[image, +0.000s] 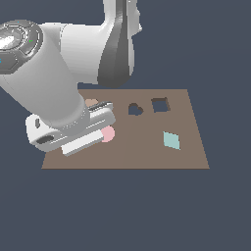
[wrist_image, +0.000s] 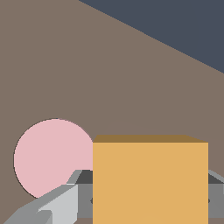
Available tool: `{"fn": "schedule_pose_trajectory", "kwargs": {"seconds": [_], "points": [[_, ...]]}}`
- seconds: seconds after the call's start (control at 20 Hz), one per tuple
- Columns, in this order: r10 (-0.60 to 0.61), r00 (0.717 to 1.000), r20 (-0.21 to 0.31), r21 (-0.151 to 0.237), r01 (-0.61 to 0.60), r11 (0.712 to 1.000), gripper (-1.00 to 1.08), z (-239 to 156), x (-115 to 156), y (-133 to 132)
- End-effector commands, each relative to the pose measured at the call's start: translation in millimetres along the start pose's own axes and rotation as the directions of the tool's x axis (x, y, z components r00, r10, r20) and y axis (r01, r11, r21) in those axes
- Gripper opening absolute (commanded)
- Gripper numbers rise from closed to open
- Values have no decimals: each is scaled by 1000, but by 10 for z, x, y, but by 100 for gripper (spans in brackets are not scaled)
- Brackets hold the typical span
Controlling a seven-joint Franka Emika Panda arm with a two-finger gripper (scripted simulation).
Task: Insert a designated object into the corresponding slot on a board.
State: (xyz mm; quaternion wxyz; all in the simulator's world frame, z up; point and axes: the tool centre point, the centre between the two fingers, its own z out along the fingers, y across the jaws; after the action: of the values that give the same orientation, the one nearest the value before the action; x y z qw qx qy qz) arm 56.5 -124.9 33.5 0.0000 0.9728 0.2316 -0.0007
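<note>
Near the board's (image: 196, 147) edge at the exterior view's left, the end effector (wrist_image: 148, 201) is clamped on the orange tile (wrist_image: 150, 179), beside the pink disc (wrist_image: 50, 157). The square slot (image: 160, 104) lies across the board, toward the far corner at the exterior view's right, beyond the heart-shaped hole (image: 135, 109).

Orange square tile (wrist_image: 150, 179) sits between gripper fingers (wrist_image: 52, 205) over brown board (image: 147, 147); dark square slot (image: 160, 104) is empty.

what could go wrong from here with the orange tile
The pink disc lies right beside the orange tile, so the claw may nudge it on lifting. The square hole sits far across the board, next to the heart hole; the tile could slip or arrive turned and jam on the rim.
</note>
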Motion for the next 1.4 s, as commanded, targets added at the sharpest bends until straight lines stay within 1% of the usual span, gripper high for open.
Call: {"fn": "schedule_pose_trajectory", "kwargs": {"seconds": [0.0, 0.15, 0.3, 0.45, 0.55, 0.65, 0.75, 0.95, 1.1, 1.2, 1.35], "points": [[-77, 997, -1, 0, 77, 997, -100, -10, 115, -167], [-189, 982, -1, -1, 189, 982, -100, -17, 247, -419], [-304, 953, -1, -1, 304, 953, -100, -24, 353, -701], [-419, 908, -1, -1, 419, 908, -100, -32, 426, -1004], [-494, 870, -1, -2, 494, 870, -100, -37, 453, -1216], [-567, 824, -1, -2, 567, 824, -100, -42, 462, -1435], [-637, 771, -1, -2, 637, 771, -100, -46, 450, -1660], [-762, 648, 0, -2, 762, 648, -100, -55, 364, -2100], [-826, 563, 0, -2, 826, 563, -100, -60, 272, -2357], [-858, 514, 0, -2, 858, 514, -100, -63, 209, -2492], [-891, 453, 1, -1, 891, 453, -100, -66, 122, -2649]]}}
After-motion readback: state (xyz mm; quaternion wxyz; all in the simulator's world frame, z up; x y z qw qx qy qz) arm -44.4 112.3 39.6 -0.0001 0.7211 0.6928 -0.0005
